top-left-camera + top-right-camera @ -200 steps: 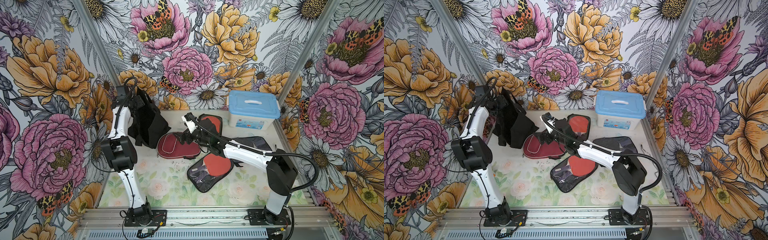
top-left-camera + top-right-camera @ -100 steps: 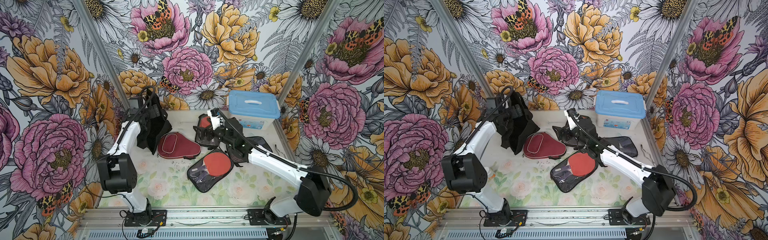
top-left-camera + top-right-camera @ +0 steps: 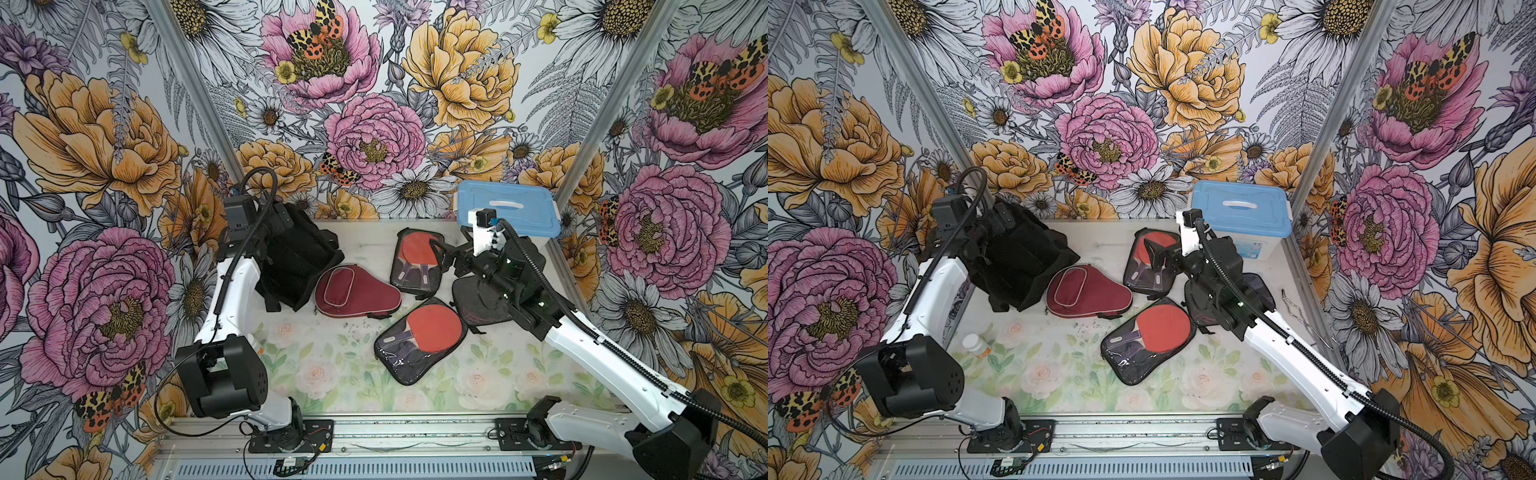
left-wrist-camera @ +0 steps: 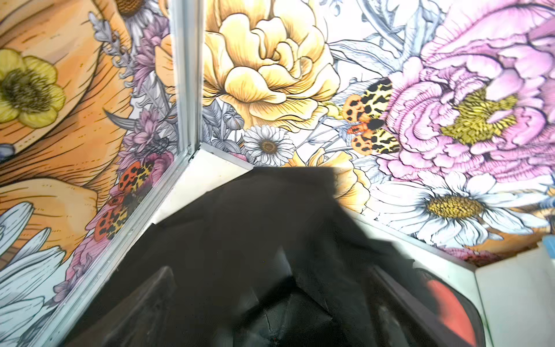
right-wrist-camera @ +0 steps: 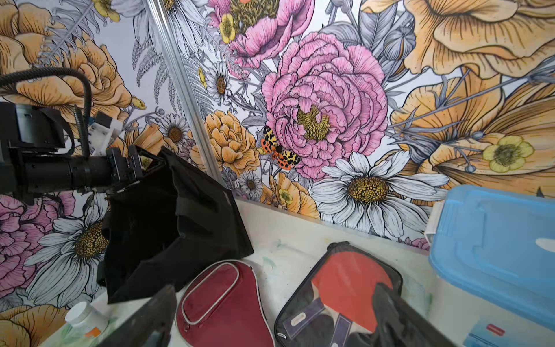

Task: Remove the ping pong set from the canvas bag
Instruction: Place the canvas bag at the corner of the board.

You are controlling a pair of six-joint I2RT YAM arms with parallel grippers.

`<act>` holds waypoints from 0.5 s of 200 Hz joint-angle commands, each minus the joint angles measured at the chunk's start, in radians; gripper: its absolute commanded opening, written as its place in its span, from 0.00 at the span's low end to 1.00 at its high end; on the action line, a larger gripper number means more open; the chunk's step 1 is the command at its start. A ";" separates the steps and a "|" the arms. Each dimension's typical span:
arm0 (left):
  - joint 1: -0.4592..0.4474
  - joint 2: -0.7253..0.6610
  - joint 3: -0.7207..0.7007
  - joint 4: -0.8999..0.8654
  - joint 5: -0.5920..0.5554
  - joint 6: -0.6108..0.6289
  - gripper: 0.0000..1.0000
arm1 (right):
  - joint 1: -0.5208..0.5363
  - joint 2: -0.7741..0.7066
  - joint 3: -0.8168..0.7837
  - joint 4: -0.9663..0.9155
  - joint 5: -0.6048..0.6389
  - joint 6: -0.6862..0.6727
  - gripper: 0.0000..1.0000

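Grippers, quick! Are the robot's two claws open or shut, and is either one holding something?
Left gripper: open, at the canvas bag, not clamped on it.
Right gripper: open and empty, over the far clear paddle case.

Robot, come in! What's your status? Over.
Both open: left gripper at the canvas bag, right gripper above a clear case. Ping pong set out on table. Nothing blocking.

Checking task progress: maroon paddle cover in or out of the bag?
Out. The maroon cover lies flat on the table, beside the canvas bag, fully exposed.
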 commanded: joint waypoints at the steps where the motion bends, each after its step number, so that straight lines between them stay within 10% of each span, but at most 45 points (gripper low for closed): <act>1: -0.003 -0.015 0.057 0.010 -0.011 -0.002 0.99 | -0.001 -0.009 -0.009 -0.027 0.005 0.008 0.99; 100: -0.136 -0.259 -0.071 0.134 -0.010 0.081 0.99 | -0.092 -0.013 0.039 -0.118 0.023 0.019 0.99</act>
